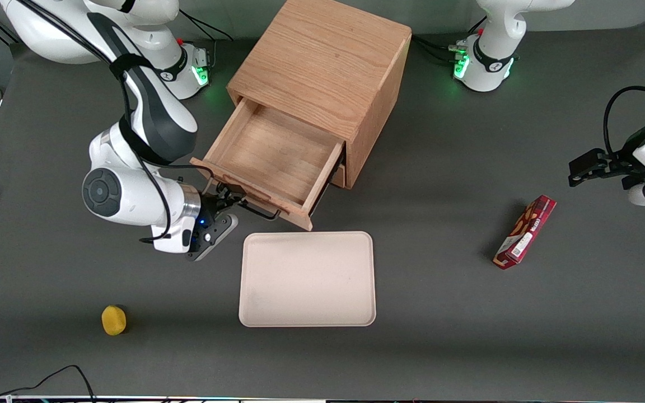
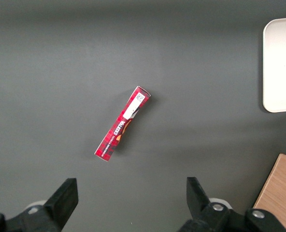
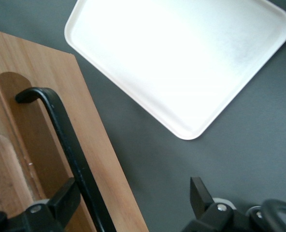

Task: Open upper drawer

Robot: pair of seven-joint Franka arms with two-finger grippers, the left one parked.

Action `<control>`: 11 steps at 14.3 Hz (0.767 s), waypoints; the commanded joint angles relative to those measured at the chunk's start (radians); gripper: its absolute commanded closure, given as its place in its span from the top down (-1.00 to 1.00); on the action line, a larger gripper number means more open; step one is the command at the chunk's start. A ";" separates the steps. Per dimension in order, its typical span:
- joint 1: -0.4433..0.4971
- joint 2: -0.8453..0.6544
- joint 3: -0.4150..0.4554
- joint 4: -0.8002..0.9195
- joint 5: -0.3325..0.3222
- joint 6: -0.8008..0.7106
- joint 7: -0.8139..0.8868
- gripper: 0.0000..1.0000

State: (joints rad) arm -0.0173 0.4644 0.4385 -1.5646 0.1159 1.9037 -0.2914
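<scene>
Front camera: high, steeply overlooking my whole table. My right wrist camera: close above the tray [image 3: 181,58], shared with both others.

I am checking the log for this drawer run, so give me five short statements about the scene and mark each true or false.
1. The upper drawer is pulled out and nothing lies in it. True.
2. The gripper is at the drawer's black handle, with its fingers apart. True.
3. The tray holds the red box. False: the red box lies on the table toward the parked arm's end; the tray is bare.
4. The yellow object sits on top of the cabinet. False: it lies on the table, nearer the front camera than the cabinet.
5. The tray is nearer the front camera than the drawer. True.
</scene>
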 commanded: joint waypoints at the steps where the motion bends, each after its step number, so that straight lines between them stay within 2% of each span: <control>1: 0.010 0.052 -0.018 0.096 -0.042 -0.058 -0.032 1.00; 8: 0.014 0.037 -0.018 0.273 -0.042 -0.279 -0.028 1.00; 11: 0.017 -0.053 -0.006 0.331 -0.039 -0.385 0.117 1.00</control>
State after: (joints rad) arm -0.0125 0.4768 0.4266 -1.2732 0.0997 1.5842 -0.2837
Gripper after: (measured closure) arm 0.000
